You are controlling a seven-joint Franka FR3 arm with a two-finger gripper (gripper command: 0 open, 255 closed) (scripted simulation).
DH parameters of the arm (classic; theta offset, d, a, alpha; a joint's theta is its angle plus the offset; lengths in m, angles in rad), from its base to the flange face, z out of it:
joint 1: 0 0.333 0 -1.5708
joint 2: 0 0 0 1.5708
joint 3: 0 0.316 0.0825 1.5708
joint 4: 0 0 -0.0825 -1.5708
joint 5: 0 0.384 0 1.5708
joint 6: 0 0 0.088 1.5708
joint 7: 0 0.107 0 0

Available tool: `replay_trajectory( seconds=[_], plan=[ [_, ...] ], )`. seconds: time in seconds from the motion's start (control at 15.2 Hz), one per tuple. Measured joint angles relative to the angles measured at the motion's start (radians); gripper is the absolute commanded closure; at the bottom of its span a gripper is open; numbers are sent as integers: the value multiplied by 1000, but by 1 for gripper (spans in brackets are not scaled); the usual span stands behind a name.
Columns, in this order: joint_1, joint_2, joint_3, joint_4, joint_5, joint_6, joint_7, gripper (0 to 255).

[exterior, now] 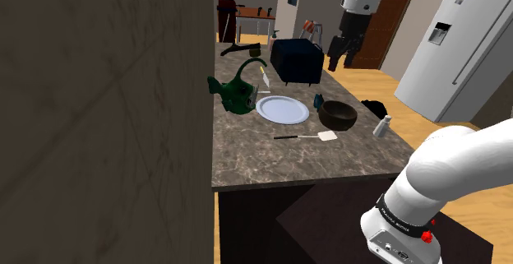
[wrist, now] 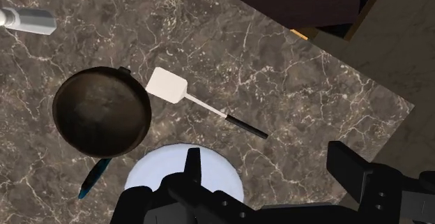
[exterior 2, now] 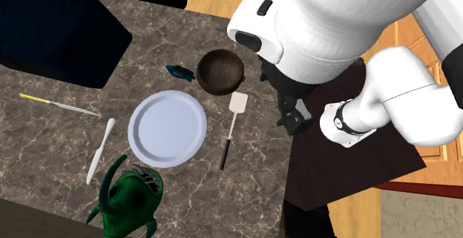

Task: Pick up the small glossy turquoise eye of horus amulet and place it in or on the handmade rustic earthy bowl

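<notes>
While the hand hangs high above the bowl with its fingers apart and nothing between them, the step in hand is, I judge, the approach, with the grasp not yet begun. On the marble desk the biggest thing is a dark case, well apart from the bowl. Next in size, a green fish figure stands farther from the bowl than the white plate, which lies near the bowl. A spatula has its white blade just beside the bowl and its handle pointing away from it. A knife lies beyond the plate from the bowl, and a small shaker stands on the bowl's far side from the plate. Smallest is the amulet, a blue-green sliver standing on edge just beside the bowl, on the side facing the case; whether it touches the rim I cannot tell. The next move probably calls for a descent to that spot. The bowl's wall is the likely obstacle there, crowding one finger.
</notes>
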Motion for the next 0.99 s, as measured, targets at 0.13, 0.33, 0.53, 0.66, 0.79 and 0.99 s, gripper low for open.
replay_trajectory(
  seconds=[0.13, 0.33, 0.53, 0.66, 0.79, 0.99],
  plan=[
    [-14, 52, -17, 1, -4, 51, 9, 0],
    [-33, 139, -47, -2, -7, 142, 19, 0],
    [-52, 226, -77, 15, -4, 212, 27, 0],
    [-66, 284, -101, 28, -2, 256, 25, 0],
    [-75, 346, -119, 45, 7, 300, 30, 0],
    [-91, 446, -150, 81, 26, 363, 28, 0]
  ],
)
